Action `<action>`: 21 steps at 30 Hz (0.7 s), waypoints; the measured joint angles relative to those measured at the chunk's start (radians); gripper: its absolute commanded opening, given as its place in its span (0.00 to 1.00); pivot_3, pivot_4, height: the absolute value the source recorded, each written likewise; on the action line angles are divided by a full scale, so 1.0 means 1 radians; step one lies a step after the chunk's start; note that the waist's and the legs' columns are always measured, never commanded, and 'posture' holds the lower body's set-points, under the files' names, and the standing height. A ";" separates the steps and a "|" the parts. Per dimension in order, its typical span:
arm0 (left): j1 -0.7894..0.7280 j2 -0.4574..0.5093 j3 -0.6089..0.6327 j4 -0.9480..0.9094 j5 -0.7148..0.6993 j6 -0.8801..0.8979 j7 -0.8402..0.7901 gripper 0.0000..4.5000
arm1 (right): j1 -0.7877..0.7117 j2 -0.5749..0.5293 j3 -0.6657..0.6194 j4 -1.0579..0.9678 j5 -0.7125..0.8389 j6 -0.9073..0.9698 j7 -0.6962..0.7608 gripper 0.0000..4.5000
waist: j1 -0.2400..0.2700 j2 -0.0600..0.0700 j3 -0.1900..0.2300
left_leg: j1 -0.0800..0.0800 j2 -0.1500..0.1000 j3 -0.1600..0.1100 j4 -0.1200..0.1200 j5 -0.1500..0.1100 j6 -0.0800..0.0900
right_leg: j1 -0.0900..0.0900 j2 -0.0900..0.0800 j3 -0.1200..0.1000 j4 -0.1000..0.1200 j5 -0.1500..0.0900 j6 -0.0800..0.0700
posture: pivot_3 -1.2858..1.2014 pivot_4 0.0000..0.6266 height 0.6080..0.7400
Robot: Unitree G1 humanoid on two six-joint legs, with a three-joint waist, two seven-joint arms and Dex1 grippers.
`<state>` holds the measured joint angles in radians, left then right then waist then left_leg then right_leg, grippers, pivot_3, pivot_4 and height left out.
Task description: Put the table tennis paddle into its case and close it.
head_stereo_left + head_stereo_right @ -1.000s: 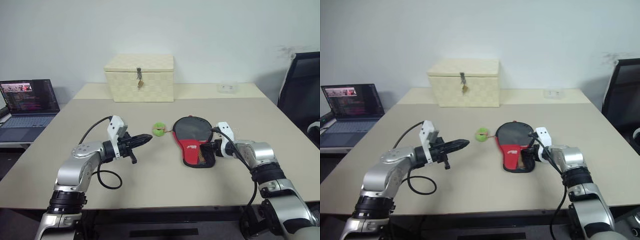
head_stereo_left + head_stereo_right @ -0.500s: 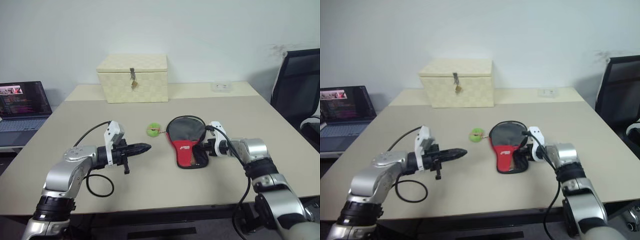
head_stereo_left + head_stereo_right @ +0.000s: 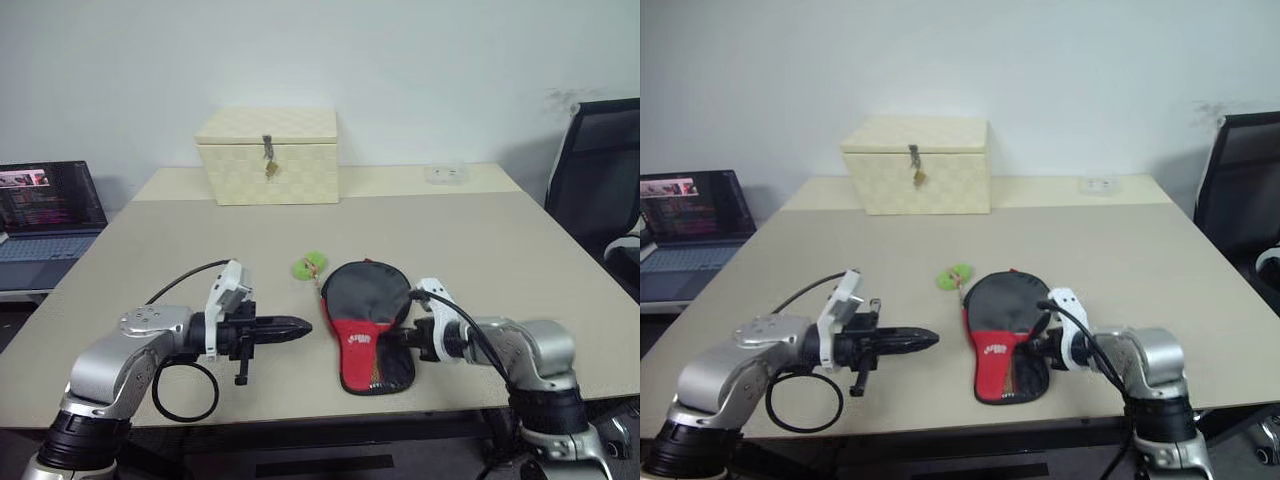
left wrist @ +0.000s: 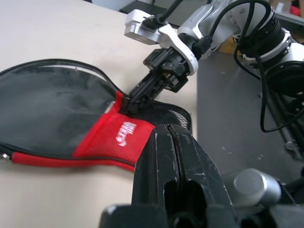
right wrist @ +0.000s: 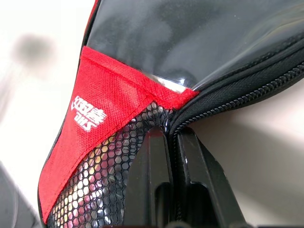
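Paddle case lies flat near the counter's front edge, zipper looking shut, paddle presumably inside. Right end effector is pinched together on the case's edge at the zipper by the mesh pocket. Left end effector is closed, empty, just beside the case. Risk: a tug on that thin fabric pinch drags the case off the edge, or the grip slips.

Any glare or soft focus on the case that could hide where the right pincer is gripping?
Right wrist view: a bright sheen runs across the case's black face; the red panel, mesh and zipper are sharp, the table behind is blurred. Left wrist view: the left pincer up close is crisp; the right pincer at the case's edge is slightly soft. Eye views: even light, faint shadows.
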<state>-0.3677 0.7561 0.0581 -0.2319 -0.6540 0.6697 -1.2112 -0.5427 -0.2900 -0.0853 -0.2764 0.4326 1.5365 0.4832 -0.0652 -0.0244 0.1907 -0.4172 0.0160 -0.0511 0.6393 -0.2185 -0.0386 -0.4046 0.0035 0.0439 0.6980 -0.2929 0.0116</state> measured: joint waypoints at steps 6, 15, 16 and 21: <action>0.001 0.000 -0.007 0.000 0.000 -0.001 0.001 0.00 | 0.052 -0.006 -0.044 -0.075 0.030 0.062 -0.023 0.00 | 0.008 0.000 0.000 | 0.000 0.000 0.001 0.000 0.000 0.000 | 0.000 0.003 0.000 0.000 0.000 0.000 | 0.52 0.24 1.00; 0.001 0.000 -0.012 0.001 0.000 -0.005 0.003 0.00 | 0.069 -0.014 -0.049 -0.093 0.057 0.061 -0.051 0.00 | 0.011 0.000 0.000 | 0.000 -0.001 0.001 0.000 0.000 0.000 | 0.000 0.003 0.000 -0.001 0.000 0.001 | 0.52 0.24 1.00; 0.002 0.000 -0.012 0.001 0.000 -0.005 0.003 0.00 | 0.072 -0.018 -0.049 -0.094 0.060 0.061 -0.051 0.00 | 0.011 0.000 0.000 | 0.000 -0.001 0.001 0.000 0.000 0.000 | 0.000 0.003 0.000 -0.001 0.000 0.001 | 0.52 0.24 1.00; 0.005 0.000 -0.012 0.001 0.001 -0.006 0.004 0.00 | 0.072 -0.020 -0.048 -0.095 0.062 0.061 -0.053 0.00 | 0.011 0.000 0.000 | 0.000 -0.001 0.001 0.000 0.000 0.000 | 0.000 0.003 0.000 -0.001 0.000 0.001 | 0.52 0.24 1.00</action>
<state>-0.3629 0.7561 0.0463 -0.2307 -0.6535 0.6634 -1.2077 -0.4703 -0.3098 -0.1336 -0.3719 0.4951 1.5977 0.4299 -0.0541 -0.0245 0.1907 -0.4174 0.0154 -0.0505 0.6393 -0.2185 -0.0386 -0.4043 0.0063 0.0440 0.6974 -0.2933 0.0124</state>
